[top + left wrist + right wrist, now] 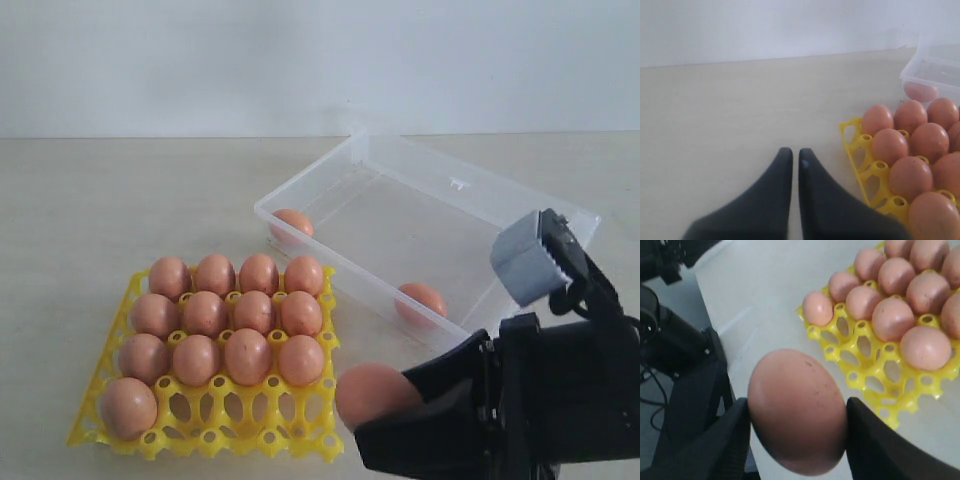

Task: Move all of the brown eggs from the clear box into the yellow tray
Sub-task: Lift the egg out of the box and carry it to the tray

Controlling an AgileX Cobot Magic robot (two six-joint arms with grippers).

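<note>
Between the dark fingers of the right gripper (797,427) sits one brown egg (795,400), pinched at its sides, smooth, matte and faintly speckled, held above the table (715,110) near a corner of the yellow tray (240,418). That tray, glossy open-work plastic with raised peaks, carries thirteen eggs (252,311); three front cups stand open. Two more eggs (421,300) lie well apart in the clear box (390,235), thin-walled and transparent. Beside the tray, the left gripper (792,155) hovers, fingers pressed almost together, holding nothing. Three placements seem left, counting this one.
</note>
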